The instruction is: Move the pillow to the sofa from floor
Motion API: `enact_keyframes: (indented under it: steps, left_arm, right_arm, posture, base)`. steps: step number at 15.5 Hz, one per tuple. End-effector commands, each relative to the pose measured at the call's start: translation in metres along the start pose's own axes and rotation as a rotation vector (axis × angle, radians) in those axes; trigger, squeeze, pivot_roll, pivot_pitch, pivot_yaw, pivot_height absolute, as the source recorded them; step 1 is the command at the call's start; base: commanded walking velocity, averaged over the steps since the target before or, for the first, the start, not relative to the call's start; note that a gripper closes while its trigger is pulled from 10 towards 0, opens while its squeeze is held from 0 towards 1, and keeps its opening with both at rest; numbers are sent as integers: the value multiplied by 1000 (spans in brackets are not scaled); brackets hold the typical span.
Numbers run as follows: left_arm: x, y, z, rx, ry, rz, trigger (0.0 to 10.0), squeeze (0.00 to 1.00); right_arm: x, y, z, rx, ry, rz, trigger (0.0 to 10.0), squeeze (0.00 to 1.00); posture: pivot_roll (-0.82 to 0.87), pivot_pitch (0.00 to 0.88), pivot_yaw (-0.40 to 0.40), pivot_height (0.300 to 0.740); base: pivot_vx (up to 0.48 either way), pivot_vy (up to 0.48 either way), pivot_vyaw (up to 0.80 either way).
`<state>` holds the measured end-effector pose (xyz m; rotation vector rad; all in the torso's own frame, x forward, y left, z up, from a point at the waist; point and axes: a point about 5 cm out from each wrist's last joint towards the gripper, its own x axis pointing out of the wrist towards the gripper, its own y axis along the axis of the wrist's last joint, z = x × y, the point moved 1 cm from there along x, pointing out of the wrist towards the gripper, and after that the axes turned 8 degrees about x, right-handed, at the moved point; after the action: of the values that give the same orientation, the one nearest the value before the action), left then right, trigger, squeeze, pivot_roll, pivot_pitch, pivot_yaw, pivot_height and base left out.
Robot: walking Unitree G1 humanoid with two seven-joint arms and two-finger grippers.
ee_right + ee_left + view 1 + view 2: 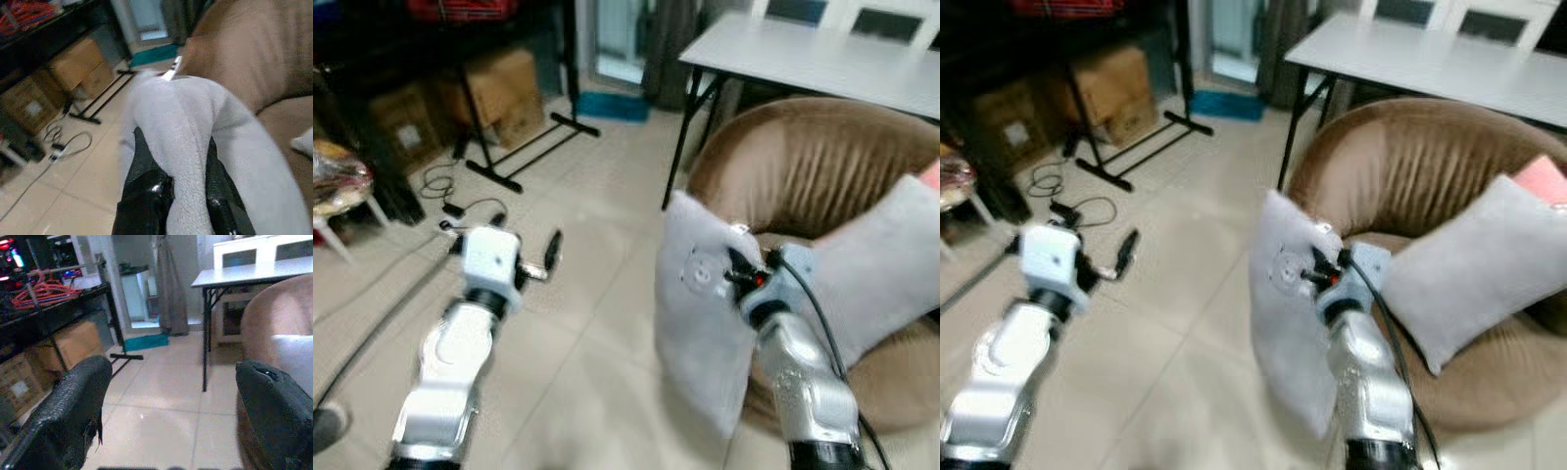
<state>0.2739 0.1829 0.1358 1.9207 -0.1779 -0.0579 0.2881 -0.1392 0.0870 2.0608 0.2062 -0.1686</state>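
Note:
A light grey pillow [700,313] hangs off the floor beside the front left edge of the round brown sofa [813,157]. My right gripper [736,269] is shut on its upper edge; in the right wrist view the black fingers [146,191] pinch a fold of the pillow [195,147]. My left gripper [530,250] is held out over the tiled floor to the left, open with nothing between its fingers [73,406]. A second grey pillow [871,264] leans on the sofa seat.
A white folding table [822,59] stands behind the sofa. Cardboard boxes [499,93], a black rack base [524,147] and cables [460,206] lie on the floor at the back left. A pink item [1542,181] lies on the sofa's right side.

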Motion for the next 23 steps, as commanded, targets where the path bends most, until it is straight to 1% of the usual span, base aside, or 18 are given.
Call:
enact_keyframes:
  steps: [1, 7, 9, 10, 11, 12, 15, 16, 19, 23]
  left_arm:
    - [-1, -1, 1, 1, -19, 8, 10000, 345]
    - [-1, 0, 4, 3, -38, 20, 10000, 361]
    - [-1, 0, 5, 9, -49, 19, 10000, 361]
    - [-1, 0, 5, 9, -50, 20, 10000, 365]
    - [-1, -1, 5, 9, -50, 20, 10000, 361]
    - [0, -1, 5, 8, -50, 21, 10000, 357]
    - [0, -1, 5, 7, -48, 19, 10000, 361]
    - [0, -1, 5, 6, -50, 20, 10000, 361]
    - [1, -1, 5, 7, -60, 22, 10000, 361]
    - [-1, -1, 10, 22, -112, 24, 10000, 361]
  right_arm:
    - [5, 13, -11, -26, 45, 52, 10000, 0]
    - [8, 17, -13, -40, 59, 64, 10000, 0]
    - [9, 26, -12, -40, 39, 115, 10000, 0]
    - [10, 28, -11, -37, 30, 121, 10000, 0]
    - [11, 34, -8, -19, 9, 145, 10000, 0]
    - [12, 35, -9, -19, 12, 147, 10000, 0]
    - [13, 33, -16, -50, 61, 131, 10000, 0]
    - [13, 31, -19, -64, 71, 127, 10000, 0]
    - [15, 31, -19, -63, 69, 125, 10000, 0]
    - [16, 33, -20, -71, 70, 128, 10000, 0]
  posture:
    - [71, 0, -8, 740]
    - [71, 0, -16, 740]
    - [71, 0, -21, 740]
    - [71, 0, -21, 740]
    - [70, 0, -23, 740]
    - [70, 0, -25, 740]
    - [70, 0, -26, 740]
    - [71, 0, -27, 740]
    - [74, 0, -29, 740]
    - [74, 0, -29, 740]
  base:
    - [0, 0, 0]
    - [344, 0, 0]
    - [373, 0, 0]
    - [371, 0, 0]
    - [379, 0, -800]
    - [371, 0, -800]
    - [372, 0, -671]
    - [375, 0, 0]
    - [374, 0, 0]
    - [372, 0, 0]
